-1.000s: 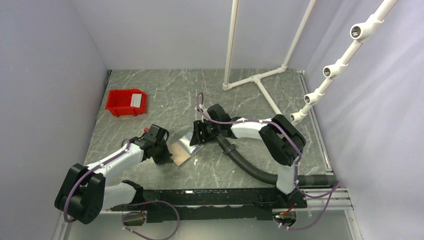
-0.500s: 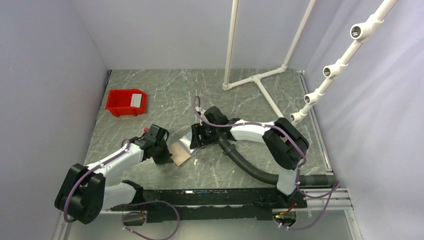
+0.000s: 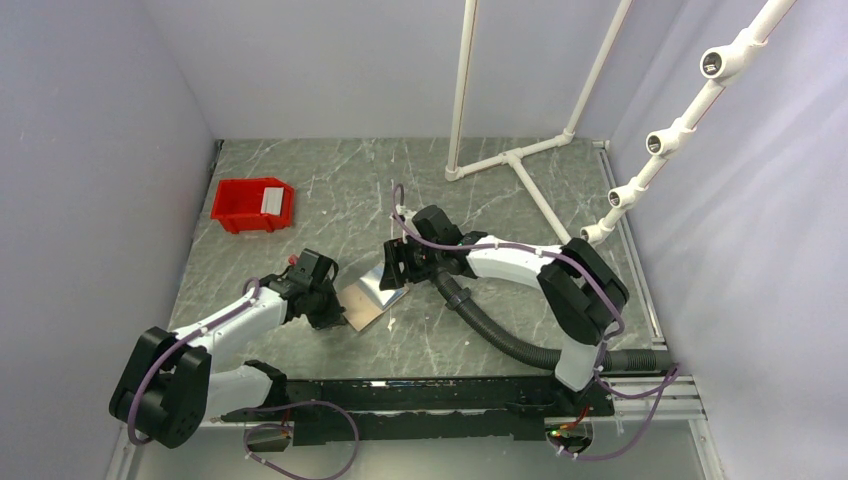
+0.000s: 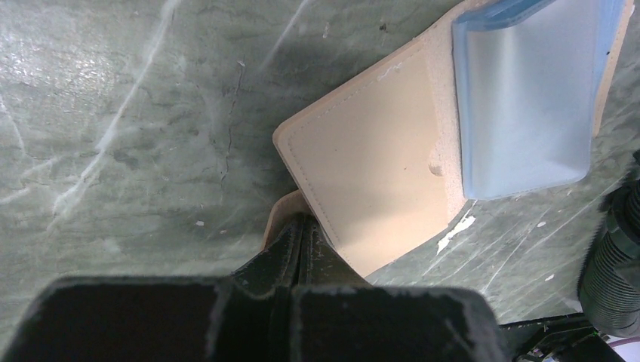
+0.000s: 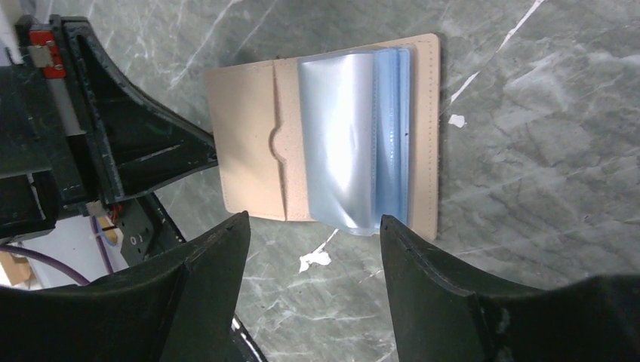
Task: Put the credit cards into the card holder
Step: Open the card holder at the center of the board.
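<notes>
The card holder (image 3: pixel 366 299) lies open on the marble table, tan with glossy bluish clear sleeves (image 5: pixel 355 143) fanned over its right half. My left gripper (image 4: pixel 302 226) is shut on the holder's (image 4: pixel 370 166) near-left tan edge and pins it down. My right gripper (image 5: pixel 313 219) hovers open just above the holder's (image 5: pixel 245 143) right side, with nothing between its fingers. A whitish-grey credit card (image 3: pixel 270 200) leans inside the red bin (image 3: pixel 238 212) at the far left. I cannot tell whether a card sits in the sleeves.
A white PVC pipe frame (image 3: pixel 512 158) stands at the back right of the table. The right arm's black corrugated hose (image 3: pixel 490 328) trails over the table behind the right gripper (image 3: pixel 397 268). White paint flecks (image 5: pixel 317 259) mark the marble.
My right gripper's jaws have spread wider and its wrist has shifted slightly over the holder. The left gripper and the holder have stayed put.
</notes>
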Robot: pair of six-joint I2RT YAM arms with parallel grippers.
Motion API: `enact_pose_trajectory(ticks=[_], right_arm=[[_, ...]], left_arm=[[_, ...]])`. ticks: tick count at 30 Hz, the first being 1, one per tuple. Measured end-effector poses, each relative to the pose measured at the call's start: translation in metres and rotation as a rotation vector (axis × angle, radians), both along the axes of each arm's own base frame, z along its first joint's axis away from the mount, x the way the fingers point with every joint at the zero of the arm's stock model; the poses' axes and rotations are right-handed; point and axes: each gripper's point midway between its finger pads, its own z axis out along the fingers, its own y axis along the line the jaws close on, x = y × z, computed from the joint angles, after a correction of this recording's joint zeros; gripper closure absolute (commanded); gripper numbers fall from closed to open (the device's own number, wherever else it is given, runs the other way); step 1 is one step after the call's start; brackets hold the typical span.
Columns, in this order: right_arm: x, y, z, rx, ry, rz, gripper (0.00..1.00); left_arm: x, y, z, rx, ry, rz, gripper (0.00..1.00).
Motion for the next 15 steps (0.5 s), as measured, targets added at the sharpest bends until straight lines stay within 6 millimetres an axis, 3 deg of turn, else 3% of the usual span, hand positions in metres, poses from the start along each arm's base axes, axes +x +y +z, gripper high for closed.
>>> enact_pose_trajectory(ticks=[8, 15], right_arm=[[0.000, 0.002, -0.016, 0.001, 0.049, 0.000, 0.43], [-0.002, 0.009, -0.012, 0.045, 0.064, 0.017, 0.45]], left_arm=[[-0.001, 0.000, 0.000, -0.001, -0.003, 0.001, 1.00], [-0.001, 0.000, 0.000, -0.007, -0.006, 0.007, 1.00]])
